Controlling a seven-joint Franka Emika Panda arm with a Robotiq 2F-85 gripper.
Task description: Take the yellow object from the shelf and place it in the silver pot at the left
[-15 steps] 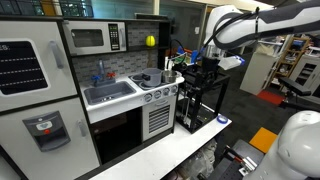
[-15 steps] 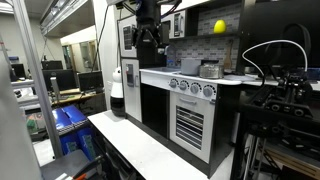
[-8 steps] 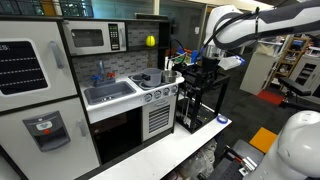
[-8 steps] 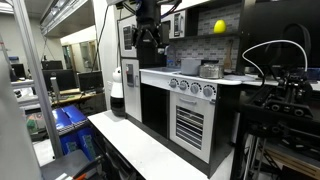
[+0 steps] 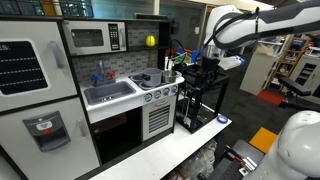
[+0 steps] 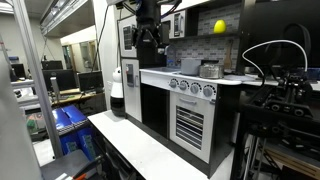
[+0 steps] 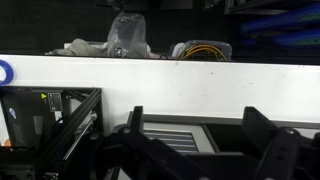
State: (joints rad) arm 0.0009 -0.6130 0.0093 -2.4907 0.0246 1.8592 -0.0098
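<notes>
The yellow object is a small yellow-green ball lying in the dark open shelf of the toy kitchen, to the right of the microwave; it also shows in an exterior view. A silver pot stands on the stovetop below it, also seen in an exterior view. My gripper hangs in front of the kitchen below shelf height, well clear of the ball. In the wrist view my gripper is open and empty, with the oven grille between the fingers.
A toy microwave sits beside the shelf, with a sink below it. A white refrigerator unit stands at one end. A black frame rack stands next to the stove. A long white board lies before the kitchen.
</notes>
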